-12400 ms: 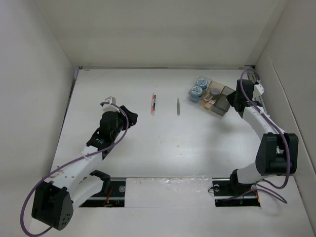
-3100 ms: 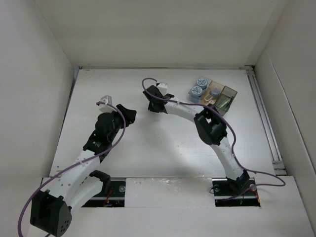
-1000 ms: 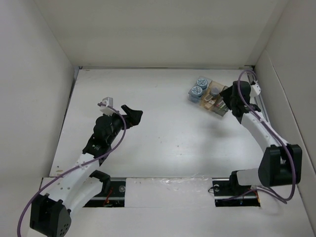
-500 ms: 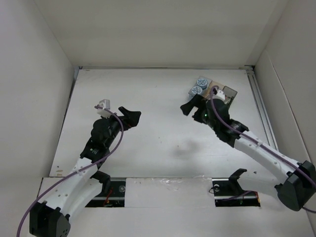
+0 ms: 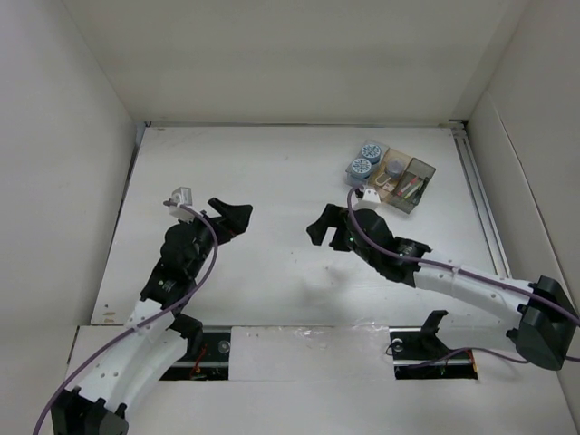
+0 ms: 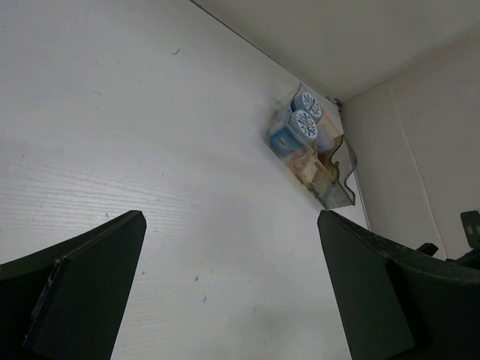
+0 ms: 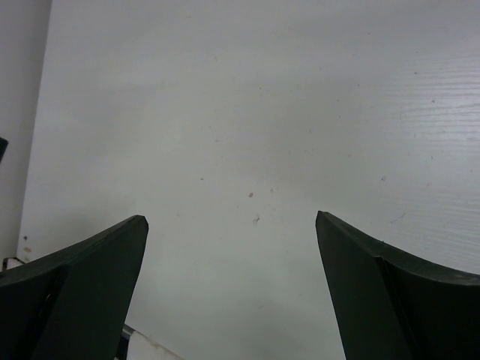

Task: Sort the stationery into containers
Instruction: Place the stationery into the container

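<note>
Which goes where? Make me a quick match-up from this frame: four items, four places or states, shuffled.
Items:
1. patterned discs
2. coloured sticks
3. pale clips
4. right fingers

Places or states:
A. dark smoky compartment
B. spread open, empty, over the table
C. pale blue-grey compartments
D. tan-orange compartment

Pairs: 1-C, 2-A, 3-D, 4-B.
</note>
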`<action>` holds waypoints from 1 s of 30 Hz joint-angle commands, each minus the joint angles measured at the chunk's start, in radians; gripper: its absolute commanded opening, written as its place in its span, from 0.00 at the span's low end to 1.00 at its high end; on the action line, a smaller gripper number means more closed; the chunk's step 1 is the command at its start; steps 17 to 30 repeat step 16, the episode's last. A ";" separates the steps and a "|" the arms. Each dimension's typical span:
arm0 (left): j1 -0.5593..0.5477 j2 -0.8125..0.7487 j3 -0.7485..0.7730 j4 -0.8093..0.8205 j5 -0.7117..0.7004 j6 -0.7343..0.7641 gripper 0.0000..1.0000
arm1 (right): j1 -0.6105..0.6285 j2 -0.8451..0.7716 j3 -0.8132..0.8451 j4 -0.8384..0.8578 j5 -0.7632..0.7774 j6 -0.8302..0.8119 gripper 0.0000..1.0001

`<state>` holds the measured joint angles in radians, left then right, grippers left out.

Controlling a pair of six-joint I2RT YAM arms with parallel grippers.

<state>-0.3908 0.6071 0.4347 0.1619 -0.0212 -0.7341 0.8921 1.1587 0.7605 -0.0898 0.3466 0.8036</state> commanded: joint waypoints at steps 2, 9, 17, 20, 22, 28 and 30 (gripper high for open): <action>0.000 -0.038 0.021 -0.024 -0.039 0.018 1.00 | 0.018 -0.014 -0.020 0.062 0.063 -0.012 1.00; 0.000 -0.069 -0.034 0.022 -0.042 -0.013 1.00 | 0.027 -0.039 -0.029 0.062 0.083 -0.012 1.00; 0.000 -0.059 -0.034 0.067 -0.003 0.016 1.00 | 0.027 -0.039 -0.029 0.062 0.092 -0.012 1.00; 0.000 -0.059 -0.034 0.067 -0.003 0.016 1.00 | 0.027 -0.039 -0.029 0.062 0.092 -0.012 1.00; 0.000 -0.059 -0.034 0.067 -0.003 0.016 1.00 | 0.027 -0.039 -0.029 0.062 0.092 -0.012 1.00; 0.000 -0.059 -0.034 0.067 -0.003 0.016 1.00 | 0.027 -0.039 -0.029 0.062 0.092 -0.012 1.00; 0.000 -0.059 -0.034 0.067 -0.003 0.016 1.00 | 0.027 -0.039 -0.029 0.062 0.092 -0.012 1.00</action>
